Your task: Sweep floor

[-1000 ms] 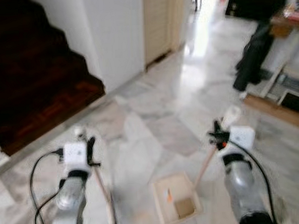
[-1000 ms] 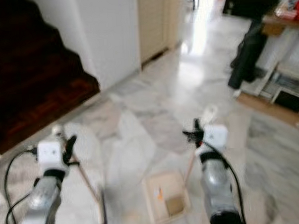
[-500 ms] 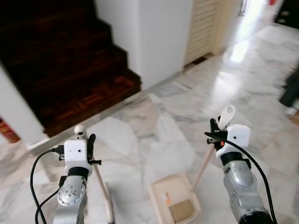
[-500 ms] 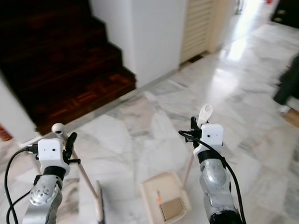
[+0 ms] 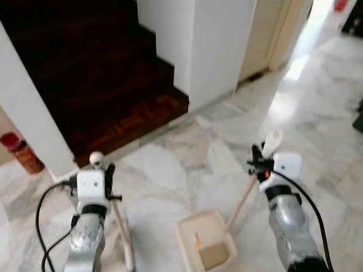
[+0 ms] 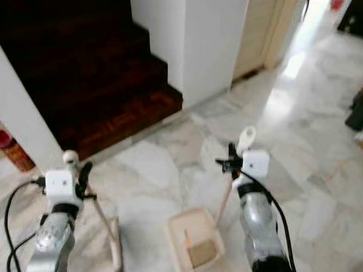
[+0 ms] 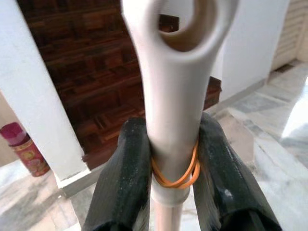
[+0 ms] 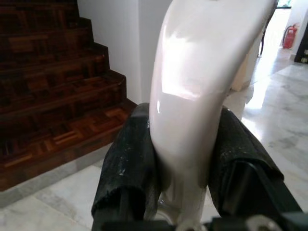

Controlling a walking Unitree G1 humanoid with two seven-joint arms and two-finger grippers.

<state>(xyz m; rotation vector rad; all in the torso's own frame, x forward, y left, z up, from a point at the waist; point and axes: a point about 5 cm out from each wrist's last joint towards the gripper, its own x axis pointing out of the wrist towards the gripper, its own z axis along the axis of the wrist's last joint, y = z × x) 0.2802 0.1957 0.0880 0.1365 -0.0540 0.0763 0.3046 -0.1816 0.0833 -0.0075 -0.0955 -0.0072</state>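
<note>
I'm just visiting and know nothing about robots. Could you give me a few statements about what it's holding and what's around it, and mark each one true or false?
1. The left gripper is shut on the broom handle. True.
2. The right gripper holds nothing. False: its fingers clamp the dustpan handle.
3. The dustpan rests on the marble floor between the two arms. True.
4. The dustpan is empty. False: a brownish piece and a small orange bit lie in it.
5. A dark wooden staircase rises ahead on the robot's left. True.

Glossy grey-veined marble floor [image 5: 171,166], dark wooden stairs [image 5: 88,74], white wall [image 5: 219,38], red canister [image 5: 19,152] beside pillar
</note>
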